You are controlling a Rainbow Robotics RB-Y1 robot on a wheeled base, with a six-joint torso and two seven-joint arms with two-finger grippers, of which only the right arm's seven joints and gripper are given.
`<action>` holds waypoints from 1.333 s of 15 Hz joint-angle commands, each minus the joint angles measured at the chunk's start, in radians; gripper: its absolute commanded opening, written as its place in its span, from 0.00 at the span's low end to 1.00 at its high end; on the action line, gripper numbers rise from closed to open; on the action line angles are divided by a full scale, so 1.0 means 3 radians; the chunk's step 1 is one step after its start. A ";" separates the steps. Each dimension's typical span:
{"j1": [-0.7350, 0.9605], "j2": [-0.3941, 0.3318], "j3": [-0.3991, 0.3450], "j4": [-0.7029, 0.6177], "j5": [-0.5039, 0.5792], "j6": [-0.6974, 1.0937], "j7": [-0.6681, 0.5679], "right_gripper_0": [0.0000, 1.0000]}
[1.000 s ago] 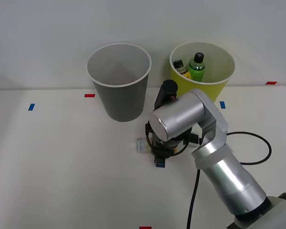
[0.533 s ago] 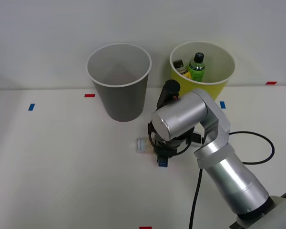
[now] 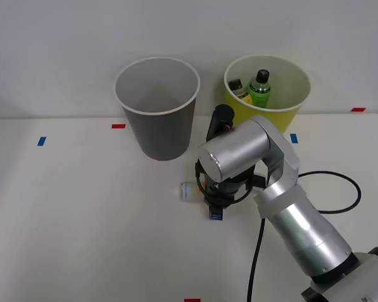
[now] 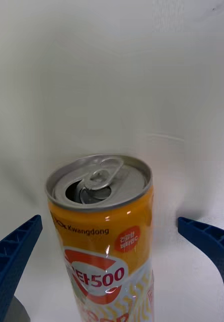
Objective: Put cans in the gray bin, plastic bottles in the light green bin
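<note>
My gripper [image 4: 112, 261] is spread wide, and the can [image 4: 104, 231] lies on the bench [image 3: 82, 214] between my two fingers [image 4: 13, 261], touching neither. The gray bin [image 3: 157, 107] stands beyond it.

**Room and obstacles around the can**

The can [image 4: 104, 236] lies on the white table [image 3: 82, 226] between the spread blue fingers [image 4: 13, 261] of the right gripper [image 3: 213, 204], with open gaps on both sides of it. To the left and near, the table is bare and wide open. Close behind the can stands the gray bin [image 3: 157, 110], its mouth open and unblocked from above. To the right of it, the light green bin [image 3: 268, 94] already holds bottles [image 3: 259, 88]. A black cable [image 3: 327, 195] loops on the table to the right, beside the arm.
</note>
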State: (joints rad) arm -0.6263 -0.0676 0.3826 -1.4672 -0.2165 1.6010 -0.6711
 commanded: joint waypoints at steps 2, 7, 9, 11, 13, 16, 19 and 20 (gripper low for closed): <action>-0.0045 0.0005 -0.0007 0.0033 0.0016 0.0027 0.0028 0.62; -0.0034 0.0000 -0.0007 0.0028 0.0093 0.0027 0.0130 0.00; -0.0034 -0.0025 -0.0018 -0.0018 0.0088 0.0032 0.0156 0.00; -0.0029 -0.0056 -0.0069 -0.0100 0.0057 0.0109 0.0187 0.00; 0.0007 -0.0168 -0.0140 -0.0453 -0.0061 0.0467 0.0488 0.00; 0.0257 -0.0373 -0.0156 -0.1102 0.0016 0.0574 0.0897 0.00; 0.0681 -0.0347 -0.0156 -0.1736 0.0691 0.0559 0.1721 0.00; 0.0809 -0.0347 -0.0156 -0.1910 0.0844 0.0523 0.1966 0.00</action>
State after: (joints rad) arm -0.4554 -0.1733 0.3364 -1.9489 -0.0529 1.7685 -0.1891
